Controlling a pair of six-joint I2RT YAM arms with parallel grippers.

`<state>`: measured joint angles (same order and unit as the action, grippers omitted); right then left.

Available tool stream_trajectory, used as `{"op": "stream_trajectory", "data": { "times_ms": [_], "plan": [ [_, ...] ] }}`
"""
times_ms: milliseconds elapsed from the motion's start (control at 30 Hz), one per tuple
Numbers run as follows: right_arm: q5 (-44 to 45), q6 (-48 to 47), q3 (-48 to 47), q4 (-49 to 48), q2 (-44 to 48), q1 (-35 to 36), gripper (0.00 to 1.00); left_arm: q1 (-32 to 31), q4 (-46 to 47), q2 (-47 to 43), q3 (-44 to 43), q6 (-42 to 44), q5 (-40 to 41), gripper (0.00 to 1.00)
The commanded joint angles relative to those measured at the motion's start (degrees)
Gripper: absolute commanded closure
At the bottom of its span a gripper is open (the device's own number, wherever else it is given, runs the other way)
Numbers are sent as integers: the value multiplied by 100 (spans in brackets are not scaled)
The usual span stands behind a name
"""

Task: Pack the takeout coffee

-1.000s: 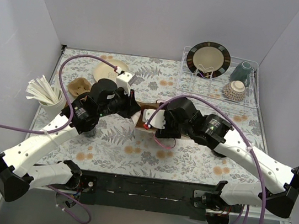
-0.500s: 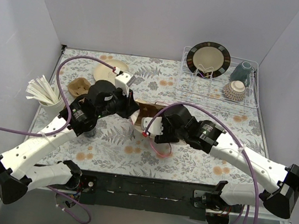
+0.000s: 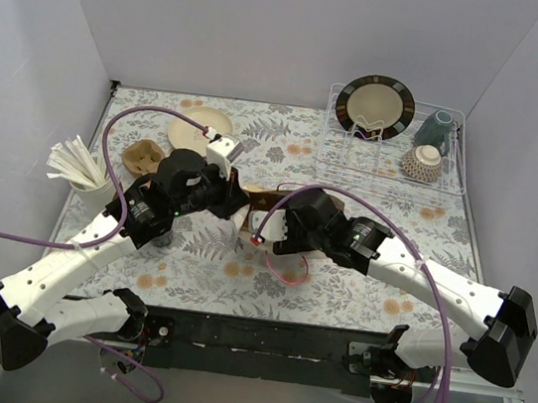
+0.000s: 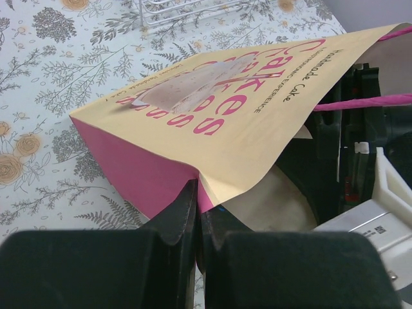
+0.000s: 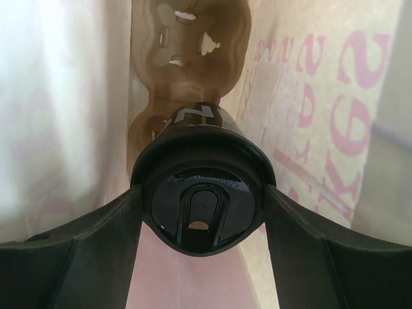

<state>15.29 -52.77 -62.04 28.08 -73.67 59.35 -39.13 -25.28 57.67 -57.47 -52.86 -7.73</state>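
The paper bag (image 4: pixel 225 109) is cream with pink sides and pink lettering. It stands upright between the arms in the top view (image 3: pixel 257 200). My left gripper (image 4: pixel 198 212) is shut on the bag's rim at a corner fold. In the top view the left gripper (image 3: pixel 234 197) sits at the bag's left. My right gripper (image 5: pixel 201 212) is shut on the takeout coffee (image 5: pixel 201 193), a black cup with a round black lid. It holds the cup inside the bag. In the top view the right gripper (image 3: pixel 266 223) is at the bag's mouth, and the cup is hidden.
A brown moulded carrier (image 5: pixel 190 38) lies deeper inside the bag. A wire dish rack (image 3: pixel 397 144) with a plate (image 3: pixel 375 104) and cups stands at the back right. A cream plate (image 3: pixel 199 127), a brown pulp tray (image 3: pixel 142 156) and a white cup of sticks (image 3: pixel 78 167) are on the left.
My right arm has moved down, carrying the cup further into the bag. My left arm has shifted slightly while still holding the bag's rim.
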Motion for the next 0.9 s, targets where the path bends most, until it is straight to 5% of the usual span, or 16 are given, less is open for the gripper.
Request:
{"op": "stream_trajectory", "data": {
  "times_ms": [0,867],
  "plan": [
    [35,-286,-36,-251,-42,-116,62,-24,93,-177,-1,57,-203,100],
    [-290,-269,-273,128,-156,-152,65,-33,58,69,-291,584,-80,100]
  ]
}}
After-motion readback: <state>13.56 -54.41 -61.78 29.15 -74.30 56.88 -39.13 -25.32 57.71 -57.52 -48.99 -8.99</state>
